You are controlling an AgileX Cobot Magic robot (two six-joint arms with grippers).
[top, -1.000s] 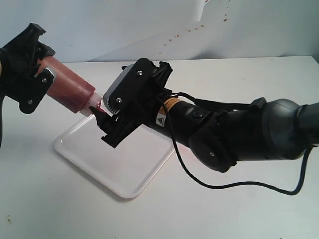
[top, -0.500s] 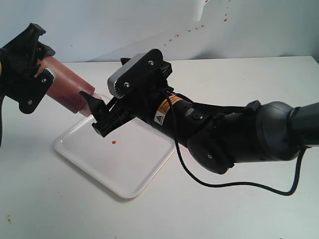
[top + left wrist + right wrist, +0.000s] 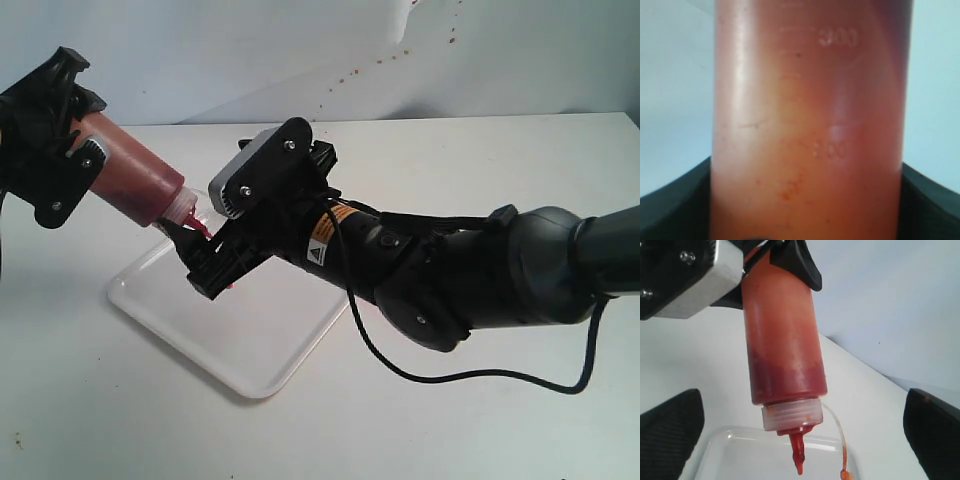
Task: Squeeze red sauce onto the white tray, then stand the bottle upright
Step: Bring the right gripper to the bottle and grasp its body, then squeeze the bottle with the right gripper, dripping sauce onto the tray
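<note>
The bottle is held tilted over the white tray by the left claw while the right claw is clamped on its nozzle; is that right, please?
Not quite: the right claw is open, not clamped on the nozzle. The right wrist view shows its fingers wide apart either side of the bottle, touching nothing. The left claw does hold the bottle tilted over the white tray.

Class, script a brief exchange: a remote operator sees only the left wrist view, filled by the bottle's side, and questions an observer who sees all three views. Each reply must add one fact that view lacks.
Operator: Which way is the bottle pointing?
Observer: It is tilted, with its nozzle pointing down over a corner of the white tray.
Operator: Is the right gripper squeezing it?
Observer: No. Its jaws stand open on either side of the nozzle end, clear of the bottle.
</note>
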